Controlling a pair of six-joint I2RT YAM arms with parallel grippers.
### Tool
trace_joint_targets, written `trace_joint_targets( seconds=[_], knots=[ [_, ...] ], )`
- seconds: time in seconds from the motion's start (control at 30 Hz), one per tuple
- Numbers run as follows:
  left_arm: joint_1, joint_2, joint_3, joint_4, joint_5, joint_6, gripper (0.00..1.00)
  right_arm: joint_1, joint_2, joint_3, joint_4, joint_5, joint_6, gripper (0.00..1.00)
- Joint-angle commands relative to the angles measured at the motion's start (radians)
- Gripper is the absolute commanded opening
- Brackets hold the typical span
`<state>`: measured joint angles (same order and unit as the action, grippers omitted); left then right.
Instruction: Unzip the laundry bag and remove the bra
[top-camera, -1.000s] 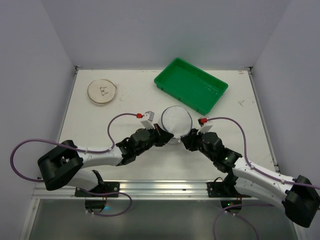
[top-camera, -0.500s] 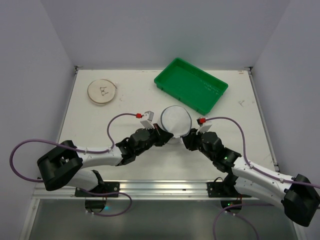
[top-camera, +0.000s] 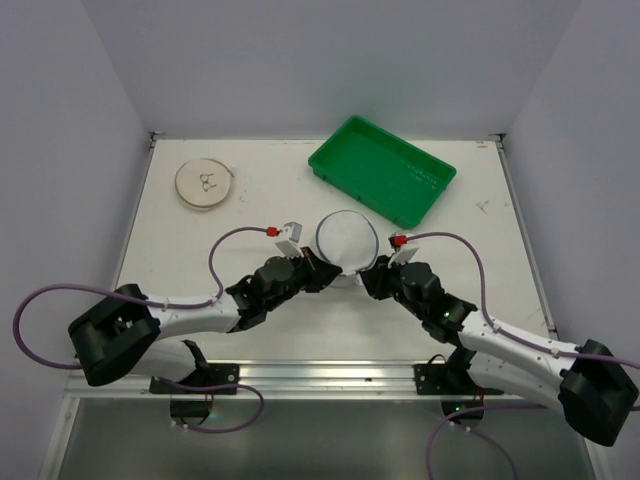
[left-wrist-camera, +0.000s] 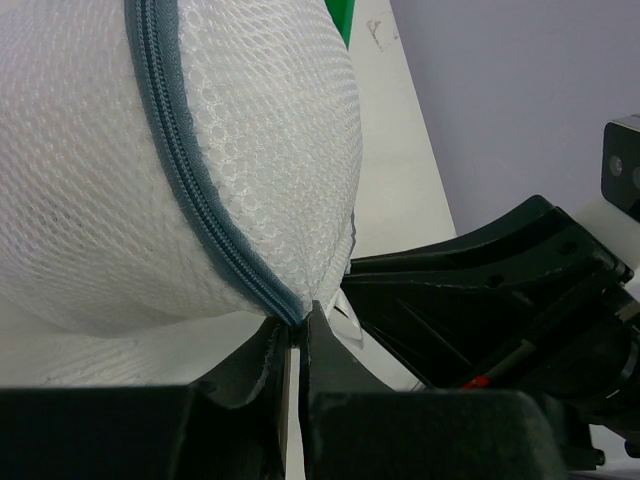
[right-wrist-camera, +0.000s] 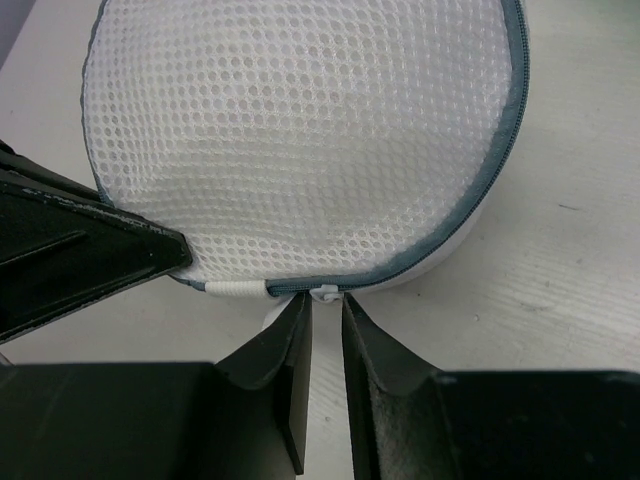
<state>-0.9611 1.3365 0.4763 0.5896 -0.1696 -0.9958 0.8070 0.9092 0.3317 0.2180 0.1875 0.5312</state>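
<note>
White table (top-camera: 200, 240) carries a green tray (top-camera: 382, 170) at the back and, mid-table between both arms, the round mesh laundry bag (top-camera: 347, 240), zipped. At its near edge the left gripper (left-wrist-camera: 297, 325) is clenched on the zipper seam. The right gripper (right-wrist-camera: 326, 305) stands narrowly parted just below the zipper pull (right-wrist-camera: 325, 292).

The white table (top-camera: 200, 230) is seen whole from high above, near edge at six o'clock. The round whitish mesh case with a grey zipper rim (top-camera: 348, 240), shared by all views, is viewed low and very close from its eight o'clock by the left wrist camera, four o'clock by the right.
</note>
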Motion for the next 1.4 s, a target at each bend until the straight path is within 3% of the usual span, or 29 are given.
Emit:
trace_joint_targets(
  seconds=[0.0, 0.23, 0.6, 0.83, 1.07, 1.17, 1.27, 1.3, 1.37],
  knots=[
    [0.007, -0.022, -0.013, 0.033, 0.013, -0.006, 0.0, 0.0, 0.023, -0.011, 0.104, 0.0, 0.0, 0.2],
    [0.033, -0.045, -0.028, 0.024, 0.031, 0.0, 0.0, 0.0, 0.0, -0.017, 0.087, 0.016, -0.005, 0.0],
    [0.088, -0.088, -0.054, 0.015, 0.119, 0.022, 0.0, 0.0, -0.046, 0.004, 0.008, 0.03, -0.02, 0.0],
    [0.203, -0.092, -0.044, 0.007, 0.297, 0.06, 0.0, 0.0, -0.047, 0.039, -0.089, 0.061, -0.03, 0.0],
    [0.225, -0.027, 0.151, -0.219, 0.308, 0.212, 0.0, -0.002, -0.033, 0.067, -0.118, 0.015, -0.034, 0.0],
    [0.226, -0.003, 0.179, -0.218, 0.298, 0.217, 0.0, 0.0, -0.029, 0.075, -0.1, -0.023, -0.024, 0.0],
    [0.226, -0.011, 0.174, -0.182, 0.298, 0.214, 0.25, 0.009, -0.017, 0.095, -0.071, -0.075, -0.008, 0.0],
    [0.226, -0.019, 0.176, -0.194, 0.295, 0.215, 0.41, 0.012, -0.006, 0.101, -0.063, -0.095, 0.003, 0.0],
    [0.226, -0.031, 0.185, -0.23, 0.277, 0.221, 0.53, 0.018, 0.014, 0.118, -0.03, -0.114, 0.015, 0.0]
  ],
)
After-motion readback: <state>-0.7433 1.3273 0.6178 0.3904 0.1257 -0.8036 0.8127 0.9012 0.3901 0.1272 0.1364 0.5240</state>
